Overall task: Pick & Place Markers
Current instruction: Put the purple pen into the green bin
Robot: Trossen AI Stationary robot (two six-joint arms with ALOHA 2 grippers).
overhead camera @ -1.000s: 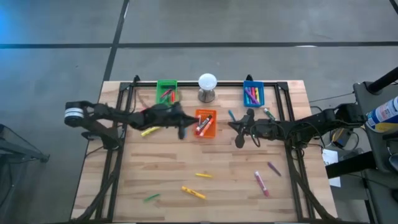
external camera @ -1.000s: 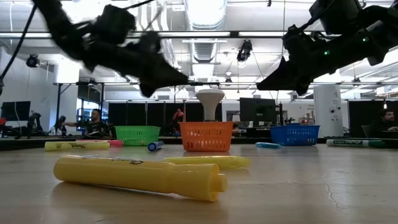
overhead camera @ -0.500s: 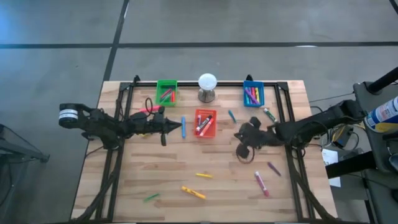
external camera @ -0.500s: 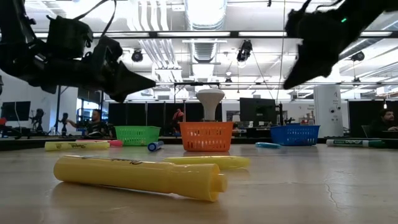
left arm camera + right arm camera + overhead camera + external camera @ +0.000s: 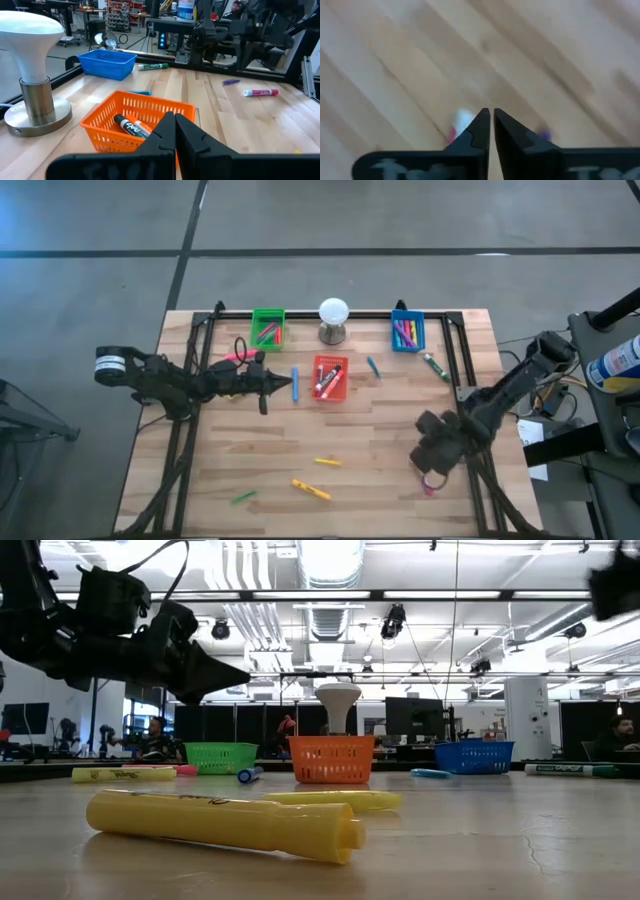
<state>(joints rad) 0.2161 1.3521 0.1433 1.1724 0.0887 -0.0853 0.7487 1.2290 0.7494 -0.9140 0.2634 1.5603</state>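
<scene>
Loose markers lie flat on the wooden table: a yellow one [image 5: 311,489], a smaller yellow one [image 5: 327,462], a green one [image 5: 244,497], a blue one [image 5: 295,384] and a pink one [image 5: 432,484]. My right gripper [image 5: 432,464] hangs shut above the pink marker [image 5: 462,121], pointing down; a purple speck [image 5: 544,133] shows beside its fingers. My left gripper [image 5: 268,386] is shut, held level above the table and pointing at the orange bin [image 5: 135,117], which holds markers.
A green bin [image 5: 267,328] and a blue bin [image 5: 406,330] with markers stand at the far edge, with a white ball on a grey stand [image 5: 333,317] between them. Near the blue bin lie a light-blue marker [image 5: 373,367] and a green-and-white one [image 5: 434,366].
My left gripper has drawn back from the orange bin toward the table's left edge, sunk a little, and then kept still. My right gripper has swung from just right of the orange bin toward the near edge, tipping from nearly level to pointing down over the pink marker.
</scene>
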